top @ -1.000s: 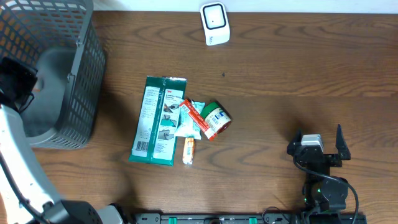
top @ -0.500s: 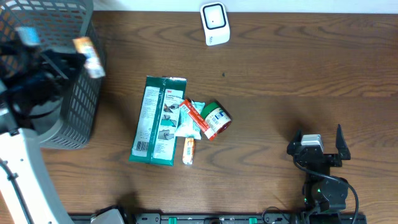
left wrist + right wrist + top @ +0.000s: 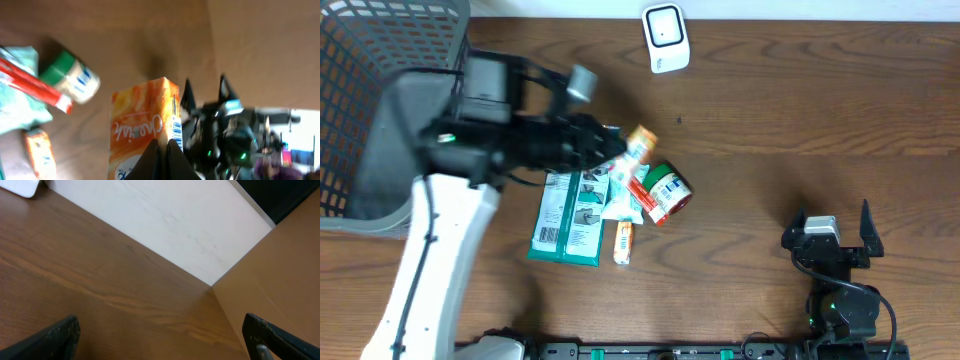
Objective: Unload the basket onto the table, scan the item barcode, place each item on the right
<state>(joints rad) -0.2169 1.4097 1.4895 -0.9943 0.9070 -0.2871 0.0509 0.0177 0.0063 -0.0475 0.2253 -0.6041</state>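
Brown wood with long streaky lines makes up the table, and it looks smooth and a bit shiny. The left gripper is pinched tight on a small orange packet. It is made of soft plastic, with creased sides and soft corners. In the wrist view the packet sticks out past the thin black fingers. A stripy barcode runs down its narrow white side.

Right under that gripper lies a little heap. It has a flat green packet of crinkly plastic, a round pot with a green lid, a red and white tube and a tiny orange packet.

Past the gripper's tips, near the far edge of the table, sits a white scanner with soft rounded corners. Behind the gripper, beside its white arm, stands a grey basket made of plastic mesh.

The black right gripper is well apart from the packet. Its jaws are spread wide and it has nothing in them.
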